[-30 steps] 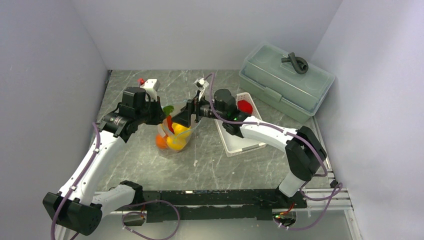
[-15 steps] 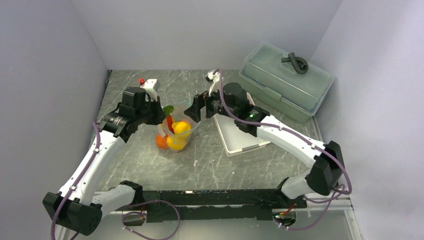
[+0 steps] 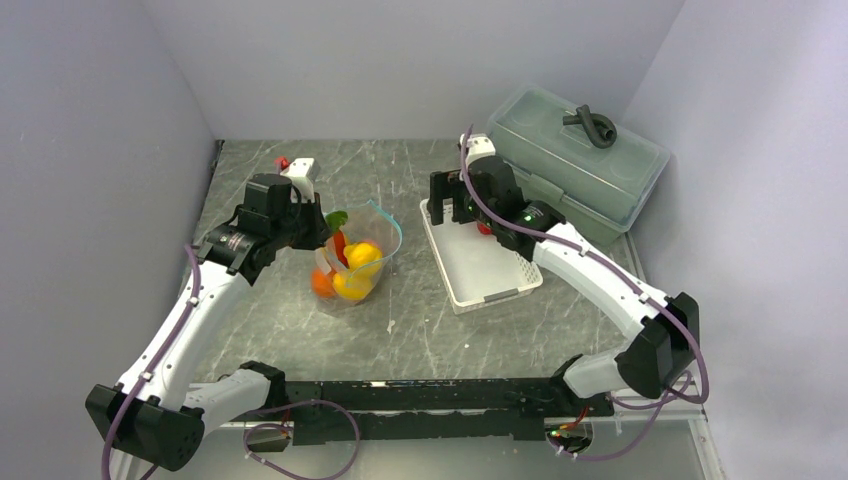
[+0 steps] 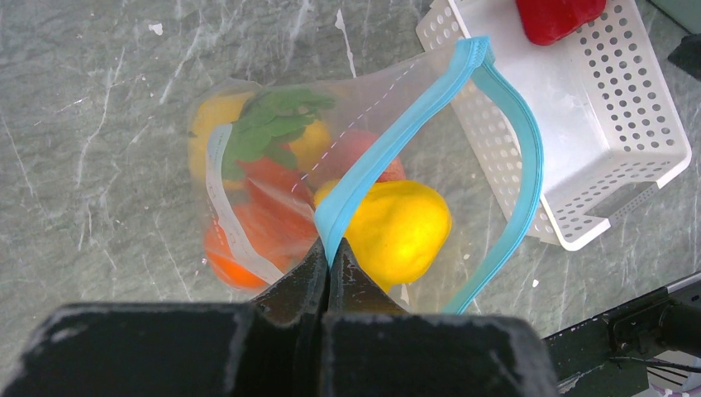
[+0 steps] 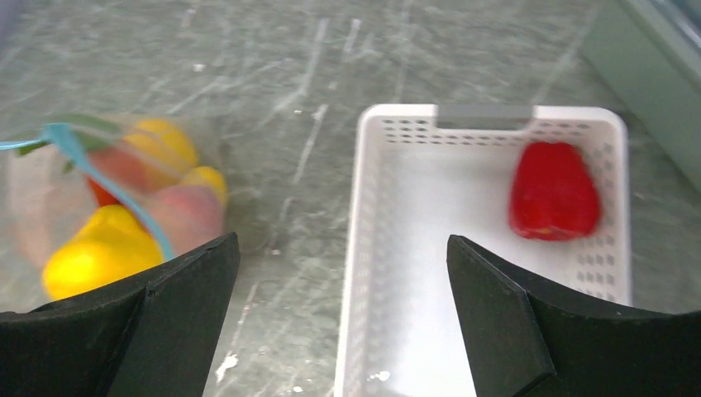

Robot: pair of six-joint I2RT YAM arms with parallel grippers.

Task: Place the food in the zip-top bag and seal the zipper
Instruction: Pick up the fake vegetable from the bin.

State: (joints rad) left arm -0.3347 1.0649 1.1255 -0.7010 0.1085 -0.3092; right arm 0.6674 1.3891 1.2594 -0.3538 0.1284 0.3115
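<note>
Top view: left hand (image 3: 322,230) is pinched shut on the rim of the clear, floppy zip-top bag (image 3: 358,262). The bag stands open on the grey marbled surface (image 3: 440,340), just left of the white slotted basket (image 3: 487,275). Right hand (image 3: 450,205) hovers over the basket's far end, apart from the bag.

Left wrist: fingers are clamped tight on the teal zipper (image 4: 517,157). There's a yellow lemon (image 4: 398,231) and a leafy carrot (image 4: 264,198) inside. The white label (image 4: 216,178) is too blurry to read.

Right wrist: this hand is spread wide and gripping nothing. A glossy red pepper (image 5: 554,190) lies in the basket below.
</note>
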